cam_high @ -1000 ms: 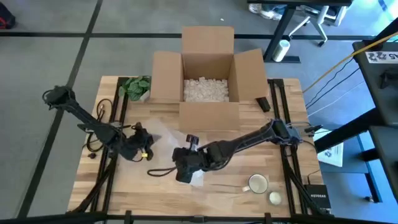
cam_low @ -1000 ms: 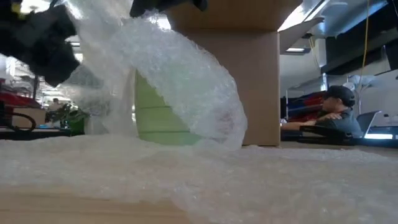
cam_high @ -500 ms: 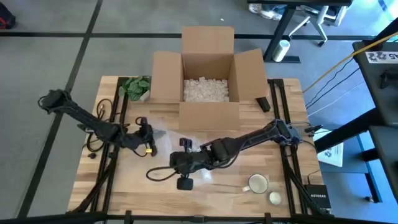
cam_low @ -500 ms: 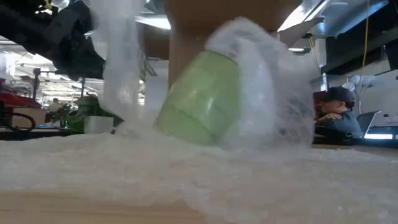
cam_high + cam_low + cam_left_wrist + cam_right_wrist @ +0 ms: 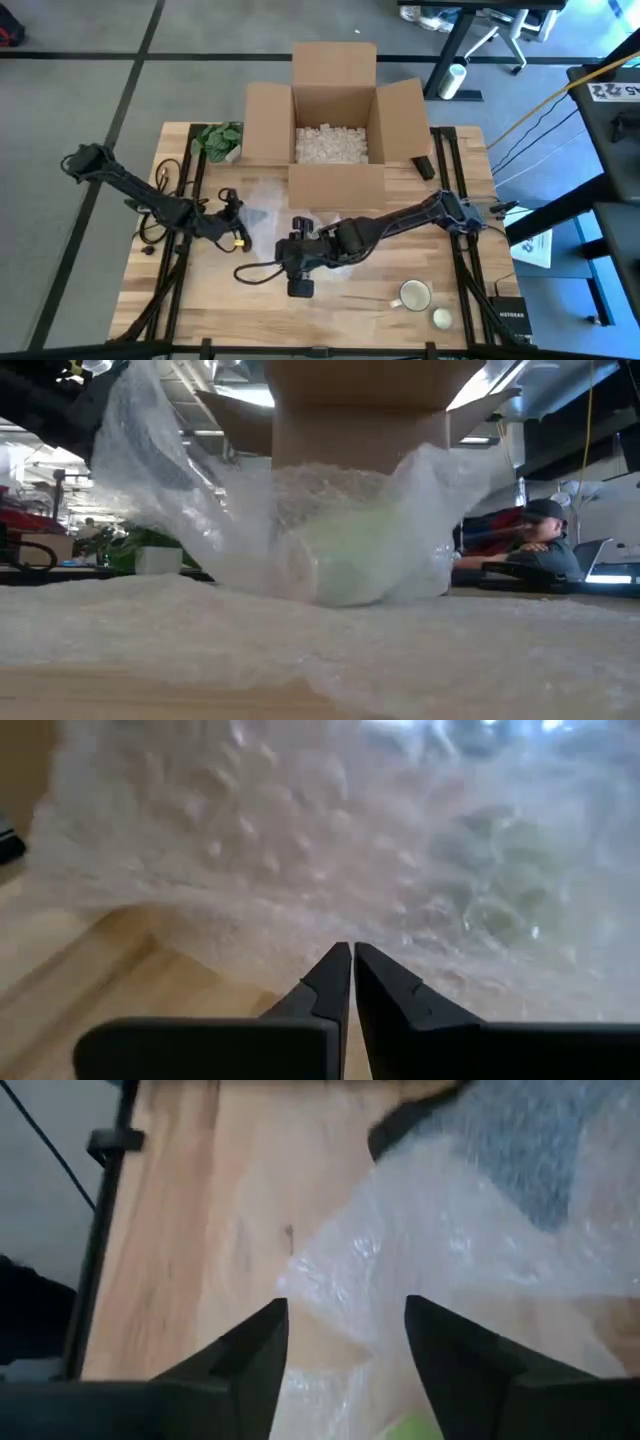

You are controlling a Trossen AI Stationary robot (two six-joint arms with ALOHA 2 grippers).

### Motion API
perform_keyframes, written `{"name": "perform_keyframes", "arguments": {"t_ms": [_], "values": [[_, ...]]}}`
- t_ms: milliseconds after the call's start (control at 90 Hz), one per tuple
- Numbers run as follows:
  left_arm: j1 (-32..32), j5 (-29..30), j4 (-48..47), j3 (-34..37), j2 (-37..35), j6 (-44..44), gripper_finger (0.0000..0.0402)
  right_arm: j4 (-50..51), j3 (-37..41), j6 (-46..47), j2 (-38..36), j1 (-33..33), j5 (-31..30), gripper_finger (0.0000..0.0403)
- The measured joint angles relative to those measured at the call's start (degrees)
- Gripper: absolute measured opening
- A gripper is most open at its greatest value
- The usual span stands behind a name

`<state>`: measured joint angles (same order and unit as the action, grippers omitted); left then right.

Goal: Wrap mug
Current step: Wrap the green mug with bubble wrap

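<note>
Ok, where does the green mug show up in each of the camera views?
High view: hidden beneath the right arm's jaws and bubble wrap, table middle.
Low view: green mug at centre, lying under the wrap, before the cardboard box.
Left wrist view: a green blur behind the wrap.
Right wrist view: a green sliver at the bottom edge.
Shared landmark: the bubble wrap.

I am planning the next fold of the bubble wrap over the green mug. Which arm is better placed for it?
Probably the right. The right gripper is open just above the bubble wrap and the mug; the left gripper is shut, off to one side.
</note>
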<state>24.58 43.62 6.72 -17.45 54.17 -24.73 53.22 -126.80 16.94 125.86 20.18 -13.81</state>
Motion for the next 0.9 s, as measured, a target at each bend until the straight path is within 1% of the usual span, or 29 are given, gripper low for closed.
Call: {"name": "perform_keyframes", "arguments": {"t_ms": [89,178,300,411,444,478,600,722,789,900], "values": [[0.0,0.0,0.0,0.0,0.0,0.0,0.0,6.1,0.0,4.1,-0.1,0.1,-6.7,0.0182],[0.0,0.0,0.0,0.0,0.0,0.1,0.0,16.2,0.0,9.6,-0.4,0.4,-12.1,0.0158],[0.0,0.0,0.0,0.0,0.0,0.5,0.0,28.9,0.0,17.2,-0.5,0.5,-13.2,0.01],[0.0,0.0,0.0,0.0,0.0,0.8,0.0,35.3,0.0,21.9,-0.5,0.9,-15.2,0.0029],[0.0,0.0,-0.1,0.0,0.0,0.9,0.0,36.6,0.0,23.1,-0.6,1.0,-15.2,0.0015],[0.0,0.0,-0.1,0.0,0.0,0.8,0.0,37.0,0.1,24.2,-0.6,0.9,-14.9,0.0008],[0.0,0.0,-0.3,0.0,0.0,0.8,0.0,36.8,2.6,27.0,-1.4,0.9,-12.3,0.0005],[0.0,-0.1,-0.3,0.0,0.0,0.8,0.0,36.2,8.2,32.5,-2.1,1.7,-12.2,0.0002],[0.0,-0.6,-0.3,0.0,0.0,0.8,0.0,32.9,11.7,34.4,-2.4,3.0,-11.9,0.0001],[0.0,-2.2,-0.4,0.0,0.0,0.7,0.0,23.6,17.2,36.9,-4.5,6.2,-11.4,0.0]]}}
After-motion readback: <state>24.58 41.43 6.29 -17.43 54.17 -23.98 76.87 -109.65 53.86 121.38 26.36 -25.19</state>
